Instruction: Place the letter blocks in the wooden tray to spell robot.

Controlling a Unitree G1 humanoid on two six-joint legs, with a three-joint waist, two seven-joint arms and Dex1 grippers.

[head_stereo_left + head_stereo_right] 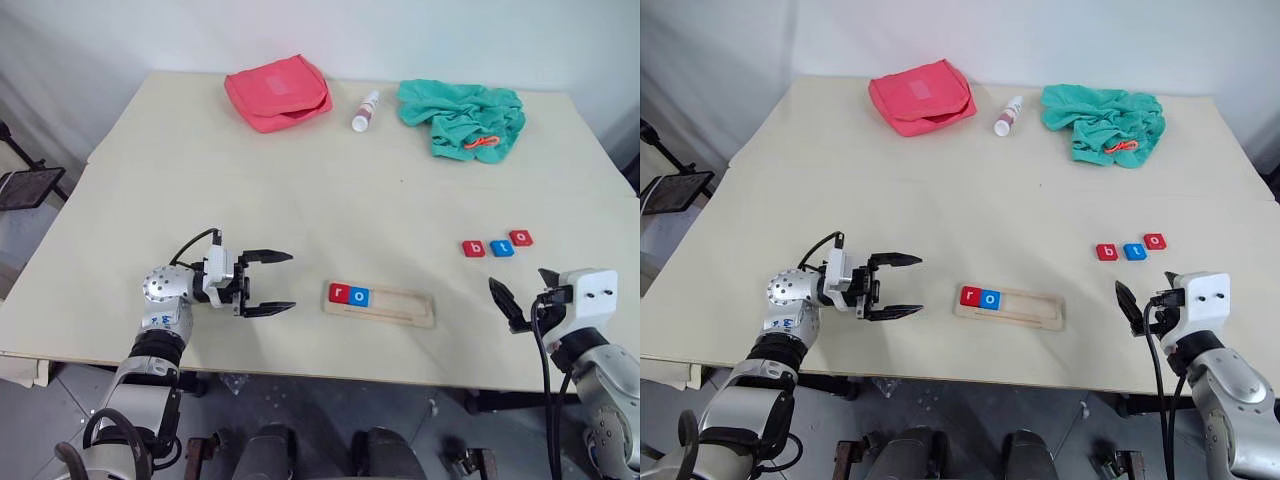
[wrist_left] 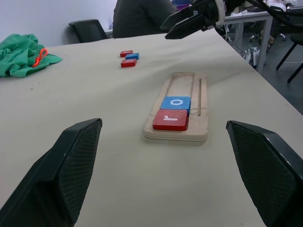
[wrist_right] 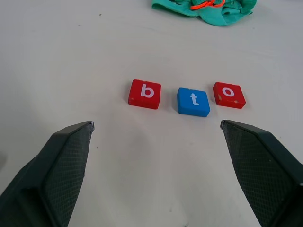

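two letter blocks (image 1: 349,295) in the wooden tray (image 1: 400,307), three (image 1: 497,244) behind right.

At the lower left of the head view, the left arm ends in a silver, dimpled wrist ball, a white block and a left gripper (image 1: 268,283) with two black pointed fingers; a black cable loops over it. At lower right, the right gripper (image 1: 503,301) sits on a white housing with two dark screw holes and black cables.

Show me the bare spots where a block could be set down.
The wooden tray is free past the r and o. Bare table lies between the tray and the red pouch, bottle and green cloth. It is crowded around the b, t, o row.
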